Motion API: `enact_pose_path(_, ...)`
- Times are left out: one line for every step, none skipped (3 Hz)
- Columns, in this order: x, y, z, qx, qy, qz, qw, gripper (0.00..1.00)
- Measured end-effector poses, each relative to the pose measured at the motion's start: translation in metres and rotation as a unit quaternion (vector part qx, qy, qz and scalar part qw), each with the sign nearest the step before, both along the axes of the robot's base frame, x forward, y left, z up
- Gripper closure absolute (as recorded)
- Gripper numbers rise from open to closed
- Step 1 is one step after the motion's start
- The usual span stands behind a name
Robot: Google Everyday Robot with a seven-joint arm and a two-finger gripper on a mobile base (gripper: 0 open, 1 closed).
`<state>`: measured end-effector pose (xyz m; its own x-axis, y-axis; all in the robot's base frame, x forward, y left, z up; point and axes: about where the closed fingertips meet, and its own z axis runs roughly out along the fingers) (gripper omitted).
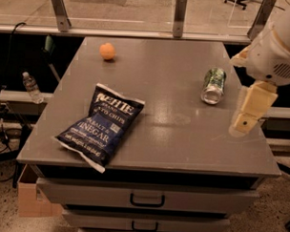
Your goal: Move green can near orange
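The orange (107, 51) sat near the far left corner of the table (182, 138), well apart from everything else. A blue chip bag (100, 126) lay flat toward the front left corner, clear of the line between fruit and can. The green can (214, 85) lay on its side near the right edge, one silver end facing the front. The pincer (244, 122) hung at that right edge, nearer the front than the can and not touching it; it was wide open. Reaching was the step in hand, I judged: best to close across the can's round body, since a nudge would likely roll it.
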<state>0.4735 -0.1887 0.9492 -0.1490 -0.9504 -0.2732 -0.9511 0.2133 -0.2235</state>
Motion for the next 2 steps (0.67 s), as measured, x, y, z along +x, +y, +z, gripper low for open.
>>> enact_pose_path(0.039,-0.005,-0.017,0.017,-0.019,-0.026,0.9993,0.0)
enact_pose_path(0.087,-0.025,-0.025,0.048,-0.041,-0.082,0.9946,0.0)
